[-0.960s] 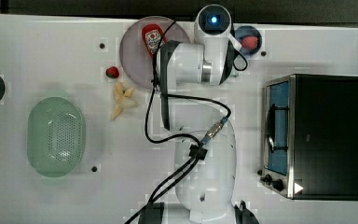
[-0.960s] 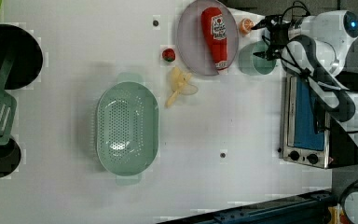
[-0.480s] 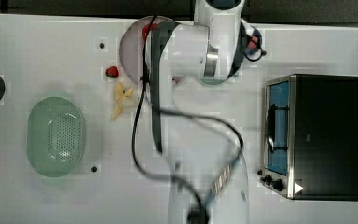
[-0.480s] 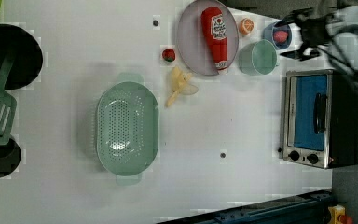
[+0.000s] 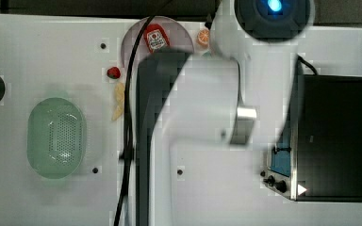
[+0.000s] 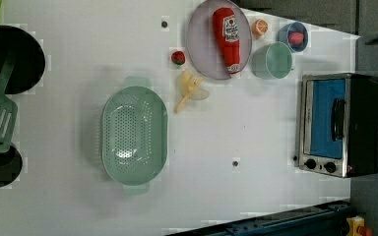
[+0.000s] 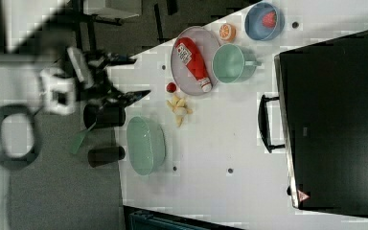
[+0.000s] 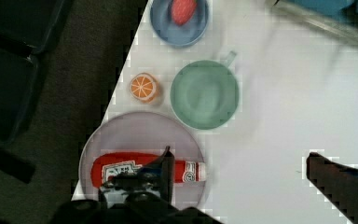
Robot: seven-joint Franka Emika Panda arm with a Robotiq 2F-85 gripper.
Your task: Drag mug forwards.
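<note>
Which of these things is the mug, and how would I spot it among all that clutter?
In the left view, find the toaster oven at the left view's right. Just above it stands the mug, beside the grey plate with the ketchup bottle. It is a pale mint-green cup, empty, unlike the blue bowl holding red fruit.

Crowded around the mug (image 6: pixel 271 60)
Plate (image 6: pixel 200 44), orange slice (image 6: pixel 260 27) and blue bowl (image 6: pixel 292 36) hem it; bare table (image 6: pixel 256 123) lies towards the left view's bottom.

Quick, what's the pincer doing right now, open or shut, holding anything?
Pincer: open wide, holding nothing, above the table beside the mug.
</note>
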